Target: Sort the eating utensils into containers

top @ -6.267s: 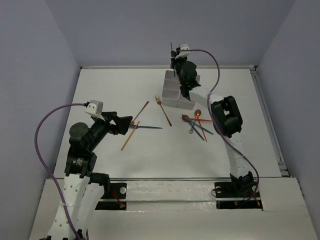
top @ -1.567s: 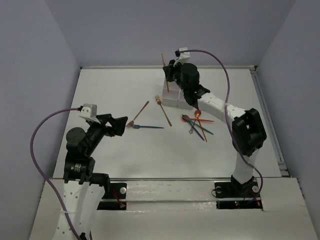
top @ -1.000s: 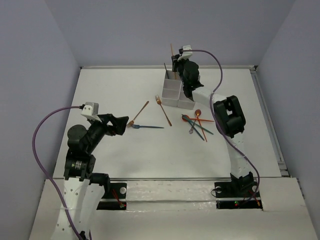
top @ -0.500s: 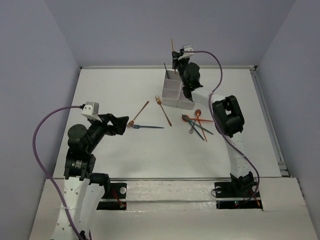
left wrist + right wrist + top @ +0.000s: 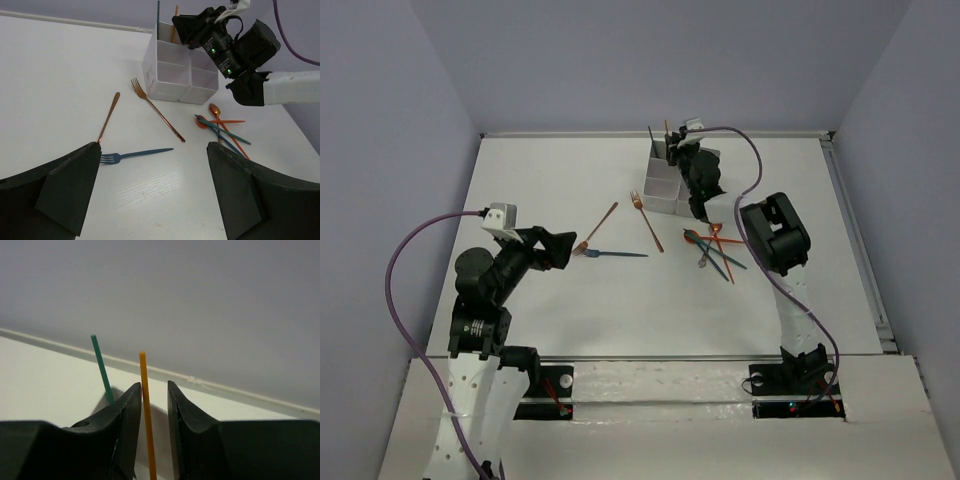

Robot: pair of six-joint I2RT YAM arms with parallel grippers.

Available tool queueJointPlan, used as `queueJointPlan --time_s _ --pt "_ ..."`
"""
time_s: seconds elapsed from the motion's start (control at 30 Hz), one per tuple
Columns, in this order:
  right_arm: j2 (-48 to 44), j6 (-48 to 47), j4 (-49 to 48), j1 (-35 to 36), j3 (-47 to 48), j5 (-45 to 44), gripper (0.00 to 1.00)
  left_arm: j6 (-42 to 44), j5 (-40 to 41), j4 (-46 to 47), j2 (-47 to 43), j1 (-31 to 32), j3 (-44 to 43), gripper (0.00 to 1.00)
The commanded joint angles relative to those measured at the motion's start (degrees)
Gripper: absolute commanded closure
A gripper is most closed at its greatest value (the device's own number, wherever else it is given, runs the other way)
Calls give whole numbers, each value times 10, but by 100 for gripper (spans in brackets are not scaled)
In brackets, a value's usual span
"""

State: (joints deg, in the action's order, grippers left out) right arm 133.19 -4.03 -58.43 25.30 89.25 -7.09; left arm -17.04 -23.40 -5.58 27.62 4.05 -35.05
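Note:
The containers, a white block of compartments, stand at the back of the table. My right gripper hovers over their far end. Its jaws stand slightly apart around an upright orange utensil that stands in a back compartment, with a gap on the right side. A teal utensil stands upright just to the left. My left gripper is wide open and empty, high over a blue fork. An orange fork and another orange utensil lie beyond it.
A pile of several orange and teal utensils lies in front of the containers, toward the right, under the right arm. Purple cables loop from both wrists. The table's raised rim runs along the right side.
The right gripper has come down with the orange utensil into the back compartment, and its jaws have parted from it. The left arm has stayed still.

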Motion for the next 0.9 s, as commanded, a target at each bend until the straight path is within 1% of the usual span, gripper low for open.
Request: queueJointPlan --time_s 0.0,0.1,0.2,0.27,0.33,0.37,0.4,0.43,0.5,0.57,0.63,0.67,0.7,0.77,0.8,0.83,0.87 --pt "-97 -5 -76 9 -43 9 60 2 -10 25 -5 -5 -13 1" --pt "-139 11 -58 14 -84 13 53 3 -9 26 -9 -5 -13 1" --pt "-208 38 -26 19 -137 9 51 3 -10 27 -11 -5 -13 1" --pt "-264 65 31 26 -161 28 52 3 -11 27 -11 -5 -13 1" --pt "-293 87 93 33 -174 54 57 3 -11 27 -13 -11 -13 1" --pt "-304 96 173 40 -173 72 61 2 -11 27 -13 -11 -12 1" --pt "-319 113 217 48 -161 92 68 2 -12 26 -14 -11 -11 1" --pt "-324 122 296 48 -157 105 72 1 -12 26 -13 -11 -10 1" --pt "-333 133 355 70 -158 102 80 1 -11 26 -16 -11 -10 1" --pt "-340 153 399 84 -183 76 83 -1 -11 25 -19 -11 -8 1" --pt "-343 162 425 96 -198 74 84 -2 -11 25 -23 -11 -8 1" --pt "-344 169 446 109 -210 47 84 -3 -11 26 -27 -11 -7 1" --pt "-343 171 452 115 -216 36 83 -2 -12 26 -27 -11 -6 1" --pt "-338 180 466 126 -231 19 75 -4 -14 26 -30 -11 -5 1" --pt "-333 184 471 126 -232 16 70 -4 -15 27 -32 -11 -5 1" --pt "-326 188 476 126 -232 11 58 -4 -15 27 -33 -11 -6 1" --pt "-309 190 496 126 -227 3 55 -4 -16 27 -34 -11 -6 1"
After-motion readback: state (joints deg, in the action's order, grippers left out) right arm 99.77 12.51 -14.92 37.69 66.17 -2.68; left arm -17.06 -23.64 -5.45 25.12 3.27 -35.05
